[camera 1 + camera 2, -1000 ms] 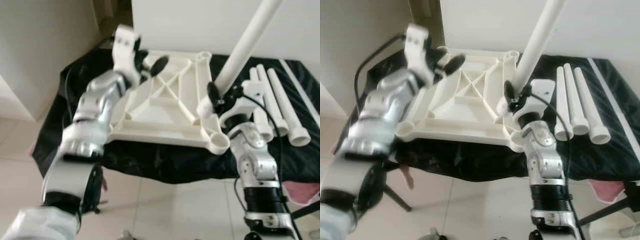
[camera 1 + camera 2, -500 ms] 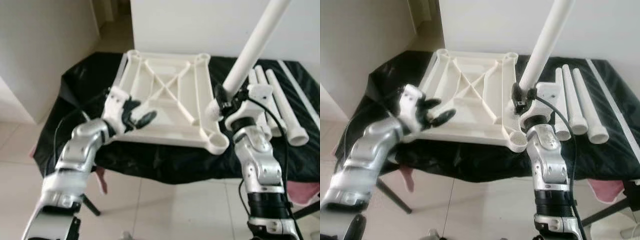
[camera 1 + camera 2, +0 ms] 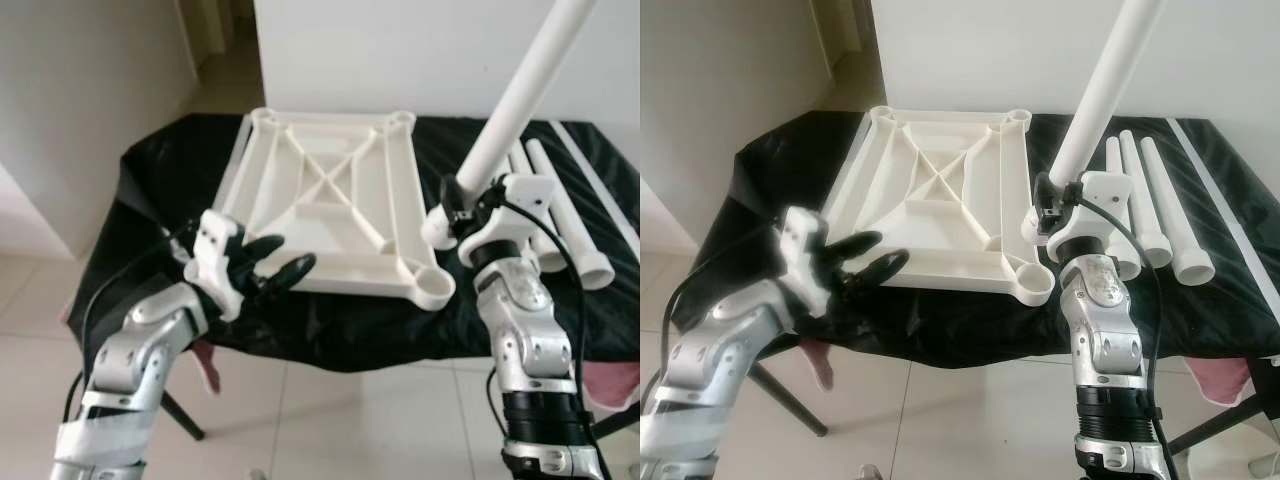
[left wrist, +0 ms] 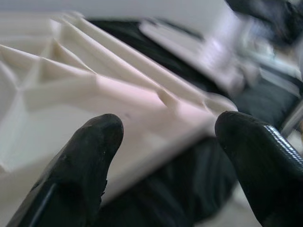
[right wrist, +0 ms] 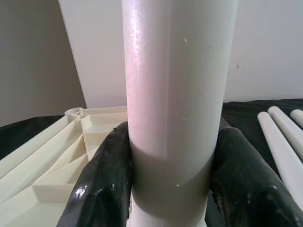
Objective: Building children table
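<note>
Black cloth [image 3: 150, 160], right pincer [image 3: 452, 212] gripping leg [image 3: 520, 95]

The tabletop [image 3: 330, 210] lies on the worktop [image 3: 150, 170]. Three legs [image 3: 1145, 205] lie to its right. The left hand [image 3: 275, 270] sits at its near left edge, the right hand [image 3: 455, 205] at its right edge.

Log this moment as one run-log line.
right gripper: shut on table leg, raised | left gripper: open, at near edge of tabletop | spare legs: on black cloth
</note>
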